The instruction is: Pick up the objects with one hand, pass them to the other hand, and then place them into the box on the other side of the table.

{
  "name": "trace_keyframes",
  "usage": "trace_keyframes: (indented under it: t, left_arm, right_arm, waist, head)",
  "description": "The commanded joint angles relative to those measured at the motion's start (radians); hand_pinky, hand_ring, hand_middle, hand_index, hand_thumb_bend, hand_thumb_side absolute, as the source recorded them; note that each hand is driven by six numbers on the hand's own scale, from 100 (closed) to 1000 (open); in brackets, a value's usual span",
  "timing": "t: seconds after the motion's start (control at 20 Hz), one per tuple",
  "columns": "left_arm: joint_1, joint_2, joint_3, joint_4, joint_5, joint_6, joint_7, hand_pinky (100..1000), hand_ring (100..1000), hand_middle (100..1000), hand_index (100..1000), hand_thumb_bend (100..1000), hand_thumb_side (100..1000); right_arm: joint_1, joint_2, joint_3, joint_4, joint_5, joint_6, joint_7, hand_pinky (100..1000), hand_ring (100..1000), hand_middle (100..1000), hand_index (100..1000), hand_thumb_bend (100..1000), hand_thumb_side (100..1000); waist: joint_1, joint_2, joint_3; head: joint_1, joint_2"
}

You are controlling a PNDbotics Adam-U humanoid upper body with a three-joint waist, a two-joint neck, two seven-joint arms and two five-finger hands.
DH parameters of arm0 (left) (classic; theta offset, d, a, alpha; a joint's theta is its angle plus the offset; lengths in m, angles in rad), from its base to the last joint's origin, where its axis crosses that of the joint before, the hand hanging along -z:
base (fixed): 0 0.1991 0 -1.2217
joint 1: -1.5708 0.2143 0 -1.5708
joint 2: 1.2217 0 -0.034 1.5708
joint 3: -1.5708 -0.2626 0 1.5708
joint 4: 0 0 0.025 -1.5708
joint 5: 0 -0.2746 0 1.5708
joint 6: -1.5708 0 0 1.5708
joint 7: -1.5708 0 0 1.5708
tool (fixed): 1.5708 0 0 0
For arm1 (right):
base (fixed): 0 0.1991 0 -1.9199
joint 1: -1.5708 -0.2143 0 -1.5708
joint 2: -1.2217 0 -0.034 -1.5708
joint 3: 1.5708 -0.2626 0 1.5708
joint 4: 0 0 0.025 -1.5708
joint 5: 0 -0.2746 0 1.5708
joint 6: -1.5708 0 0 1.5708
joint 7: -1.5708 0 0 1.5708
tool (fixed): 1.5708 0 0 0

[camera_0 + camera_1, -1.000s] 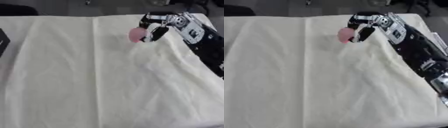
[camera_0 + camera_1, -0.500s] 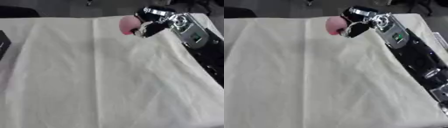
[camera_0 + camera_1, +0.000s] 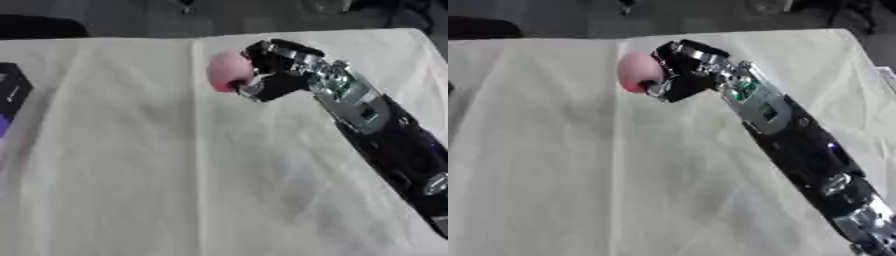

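The right robot hand (image 3: 271, 70) curls around a pink object (image 3: 227, 71), perhaps a ball, above the far tabletop (image 3: 175, 175). Only the left eye view shows the box (image 3: 10, 100) at the left edge; cloth between lies open.

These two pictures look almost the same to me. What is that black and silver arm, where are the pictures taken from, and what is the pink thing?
Both pictures come from a pair of cameras in a robot's head, its left and right eyes, looking down at the same moment, so they differ only slightly. The long black and silver limb coming in from the right is the robot's right arm, ending in its right hand. Its fingers are curled round a rounded pink object; what it is exactly I cannot tell. Below lies a table covered with a creased cream cloth. At the left edge of the left eye view shows part of a dark box with some purple on it. The robot's left hand is not in either picture.
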Motion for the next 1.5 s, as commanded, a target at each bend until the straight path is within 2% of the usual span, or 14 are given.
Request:
trace_keyframes:
  t: [0.05,0.4,0.8,1.1,1.5]
  left_arm:
    - [-0.06,0.018,-0.046,-0.045,-0.045,0.001,-0.077,814,682,660,753,773,439]
    - [-0.174,-0.067,-0.142,-0.086,-0.153,0.007,-0.189,821,699,674,755,768,443]
    - [-0.274,-0.181,-0.268,-0.016,-0.297,0.022,-0.391,840,752,726,789,760,437]
    - [-0.302,-0.246,-0.298,0.067,-0.362,0.055,-0.506,854,772,745,808,780,426]
    - [-0.316,-0.304,-0.316,0.112,-0.361,0.054,-0.613,859,778,750,812,807,364]
  right_arm:
    - [-0.01,0.051,0.02,-0.004,0.034,0.003,-0.06,704,546,505,528,100,100]
    - [-0.019,0.151,0.065,0.069,0.003,0.037,-0.224,694,541,508,531,100,100]
    - [-0.027,0.224,0.117,0.117,-0.008,0.01,-0.282,694,540,514,538,100,100]
    - [-0.04,0.259,0.134,0.147,-0.016,-0.02,-0.33,695,541,516,541,100,100]
    - [-0.066,0.306,0.147,0.172,-0.033,-0.043,-0.385,694,540,518,542,100,100]
  waist:
    - [0.022,-0.026,0.001]
    - [0.031,-0.038,0.004]
    - [0.037,-0.049,0.008]
    - [0.04,-0.05,0.008]
    - [0.04,-0.047,0.008]
  head:
    - [0.006,-0.01]
    - [0.012,0.003]
    - [0.021,0.021]
    - [0.022,0.025]
    - [0.027,0.028]
